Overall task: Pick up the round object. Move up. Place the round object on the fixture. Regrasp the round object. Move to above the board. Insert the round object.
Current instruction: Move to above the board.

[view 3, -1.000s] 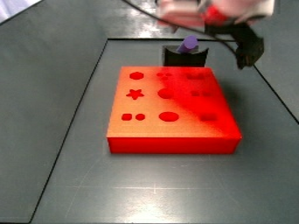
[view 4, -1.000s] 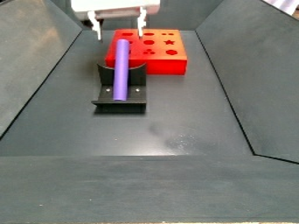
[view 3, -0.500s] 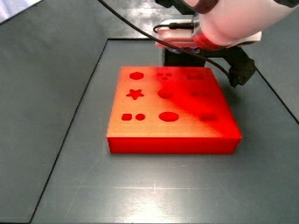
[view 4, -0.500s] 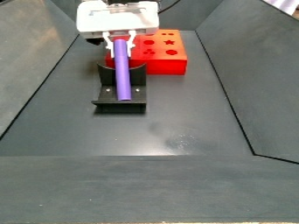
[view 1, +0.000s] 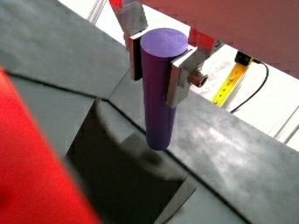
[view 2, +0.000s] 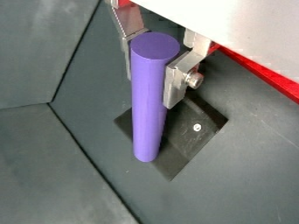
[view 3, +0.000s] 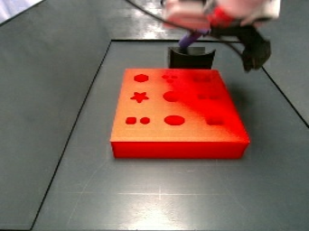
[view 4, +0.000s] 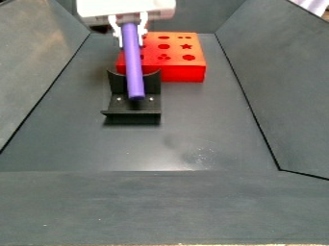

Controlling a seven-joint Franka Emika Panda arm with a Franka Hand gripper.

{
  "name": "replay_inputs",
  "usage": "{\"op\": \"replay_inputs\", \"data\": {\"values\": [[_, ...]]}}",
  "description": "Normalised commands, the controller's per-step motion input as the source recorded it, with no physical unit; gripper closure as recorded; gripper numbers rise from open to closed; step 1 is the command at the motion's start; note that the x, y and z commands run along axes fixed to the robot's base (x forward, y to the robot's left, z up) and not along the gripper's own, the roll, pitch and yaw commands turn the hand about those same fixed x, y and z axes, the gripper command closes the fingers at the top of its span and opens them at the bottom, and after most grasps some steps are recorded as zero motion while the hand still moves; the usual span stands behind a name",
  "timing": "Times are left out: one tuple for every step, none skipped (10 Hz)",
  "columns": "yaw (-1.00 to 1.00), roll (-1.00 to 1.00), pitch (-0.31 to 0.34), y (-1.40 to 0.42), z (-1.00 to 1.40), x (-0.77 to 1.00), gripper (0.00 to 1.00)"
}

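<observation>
Round object [view 1: 159, 83] clamped at its upper end between the fingers [view 1: 184, 77], long axis slanting down out of the gripper [view 2: 156, 54] toward the bench [view 2: 70, 166]. Lower end hanging free in both wrist views, apparently just clear of the fixture [view 4: 133, 104]; in a side view the purple shaft [view 4: 131, 60] overlaps the fixture's upright, so contact there impossible to rule out. Board [view 4: 174, 56] just beyond the fixture, away from the camera in that view, its holes facing up. Judged from this: grip taken near one end with the length in line with the fingers, so the free end leads any descent; next a lift clear of the notch, then a short carry over to the board.

Hard to make out: in a side view the gripper [view 3: 212, 20] blurred and cut by the top edge, only a sliver of purple [view 3: 191, 41] above the fixture [view 3: 190, 59]. Which hole fits, not readable here. Finger pads mostly hidden behind the peg; only the silver plates plainly visible.
</observation>
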Motion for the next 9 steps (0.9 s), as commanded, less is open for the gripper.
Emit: {"op": "replay_inputs", "data": {"values": [[0.08,-0.07,0.058,0.07,1.00,-0.04,1.00],[0.08,-0.06,0.048,0.07,1.00,-0.04,1.00],[0.07,-0.05,0.031,0.06,1.00,-0.04,1.00],[0.06,-0.05,0.020,0.06,1.00,-0.04,1.00],[0.05,-0.05,0.011,0.06,1.00,-0.04,1.00],[0.04,-0.05,0.004,0.06,1.00,-0.04,1.00],[0.03,-0.05,0.003,0.05,1.00,-0.05,1.00],[0.02,-0.05,0.006,0.05,1.00,-0.05,1.00],[0.01,-0.06,0.012,0.04,1.00,-0.05,1.00]]}}
